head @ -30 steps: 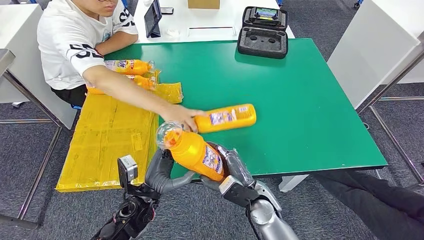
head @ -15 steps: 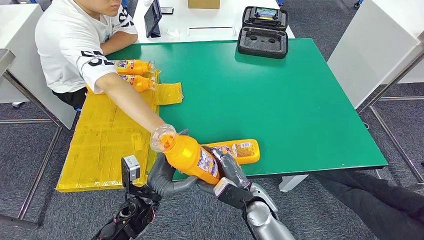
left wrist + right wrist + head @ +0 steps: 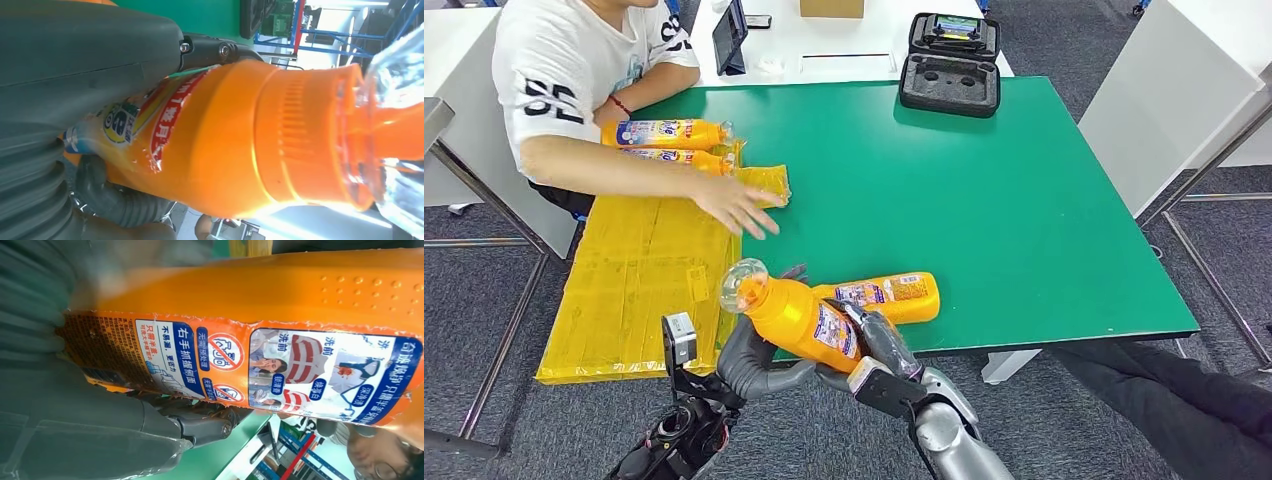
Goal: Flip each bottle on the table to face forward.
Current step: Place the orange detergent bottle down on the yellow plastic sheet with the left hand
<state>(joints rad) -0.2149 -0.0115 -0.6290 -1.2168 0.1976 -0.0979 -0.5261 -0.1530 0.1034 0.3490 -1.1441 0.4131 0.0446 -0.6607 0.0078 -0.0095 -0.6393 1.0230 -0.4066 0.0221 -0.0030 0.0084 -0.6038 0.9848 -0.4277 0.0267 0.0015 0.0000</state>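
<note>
Both my hands hold one orange bottle (image 3: 802, 320) over the table's front edge, tilted, its clear cap (image 3: 742, 285) pointing up and left. My left hand (image 3: 756, 362) cups it from below, near the neck. My right hand (image 3: 876, 345) grips its lower body. In the left wrist view the bottle (image 3: 240, 140) lies against my thick thumb (image 3: 75, 60). The right wrist view has the bottle's (image 3: 300, 295) back label turned to the camera. A second orange bottle (image 3: 886, 296) lies flat on the green table (image 3: 984, 200), just behind the held one.
Two more orange bottles (image 3: 669, 133) lie at the table's back left on yellow wrapping (image 3: 639, 280). A seated person's hand (image 3: 739, 205) is in the air by the wrapping's edge. A black case (image 3: 950, 65) stands at the back. A white table (image 3: 1184, 80) is to the right.
The person slid the second bottle to the front edge, let go and drew the hand back to the yellow wrapping. The held bottle drifted slightly left and down.
</note>
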